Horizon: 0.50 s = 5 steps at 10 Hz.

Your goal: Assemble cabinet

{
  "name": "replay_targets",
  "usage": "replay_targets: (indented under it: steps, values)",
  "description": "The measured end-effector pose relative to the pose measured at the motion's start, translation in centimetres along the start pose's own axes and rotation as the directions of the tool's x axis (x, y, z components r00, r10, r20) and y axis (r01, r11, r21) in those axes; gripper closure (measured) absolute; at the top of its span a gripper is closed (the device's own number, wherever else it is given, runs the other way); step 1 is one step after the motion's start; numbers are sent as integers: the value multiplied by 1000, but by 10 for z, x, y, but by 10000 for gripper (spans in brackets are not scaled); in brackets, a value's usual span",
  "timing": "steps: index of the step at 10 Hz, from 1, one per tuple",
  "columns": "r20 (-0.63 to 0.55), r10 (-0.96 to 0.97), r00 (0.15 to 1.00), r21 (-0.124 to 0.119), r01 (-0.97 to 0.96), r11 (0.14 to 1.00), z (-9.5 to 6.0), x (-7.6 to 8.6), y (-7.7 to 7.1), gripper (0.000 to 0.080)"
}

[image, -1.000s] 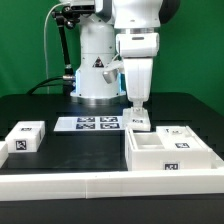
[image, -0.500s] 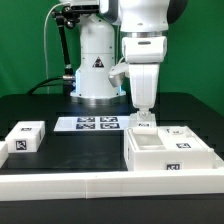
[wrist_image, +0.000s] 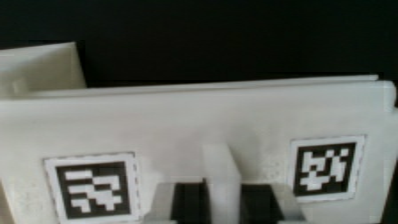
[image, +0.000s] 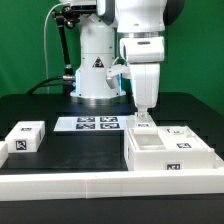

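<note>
The cabinet box [image: 146, 162], a large white open box with marker tags, lies at the exterior view's right. A smaller white tagged panel [image: 146, 123] stands just behind the box's far left corner. My gripper [image: 143, 113] comes straight down onto the panel's top. In the wrist view the panel [wrist_image: 214, 120] fills the picture with two tags. The dark fingers [wrist_image: 189, 205] sit on either side of a white rib at its middle, and my gripper [wrist_image: 217, 200] is shut on it. Whether the panel touches the box is unclear.
A small white tagged block [image: 25, 138] lies at the exterior view's left. The marker board [image: 88, 124] lies flat in the middle, in front of the robot base [image: 95, 70]. A long white rail [image: 100, 186] runs along the front edge. More tagged white pieces [image: 181, 134] lie at the box's right.
My gripper and the panel have shifted a little toward the exterior view's right, closer to the box's far corner. The box has also shifted slightly to the right. Everything else has stayed still.
</note>
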State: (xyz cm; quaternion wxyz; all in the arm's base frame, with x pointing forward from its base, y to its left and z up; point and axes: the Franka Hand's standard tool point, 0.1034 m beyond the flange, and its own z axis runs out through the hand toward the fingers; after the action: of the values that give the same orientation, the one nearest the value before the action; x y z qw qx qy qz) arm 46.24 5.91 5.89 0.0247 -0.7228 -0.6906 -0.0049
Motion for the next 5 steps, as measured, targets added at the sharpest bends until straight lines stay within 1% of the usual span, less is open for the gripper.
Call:
replay_targets:
  steps: [4, 5]
  values:
    - [1, -4, 1000, 0, 4, 1000, -1, 0, 1, 729]
    - [4, -28, 1000, 2, 28, 1000, -4, -4, 8, 729]
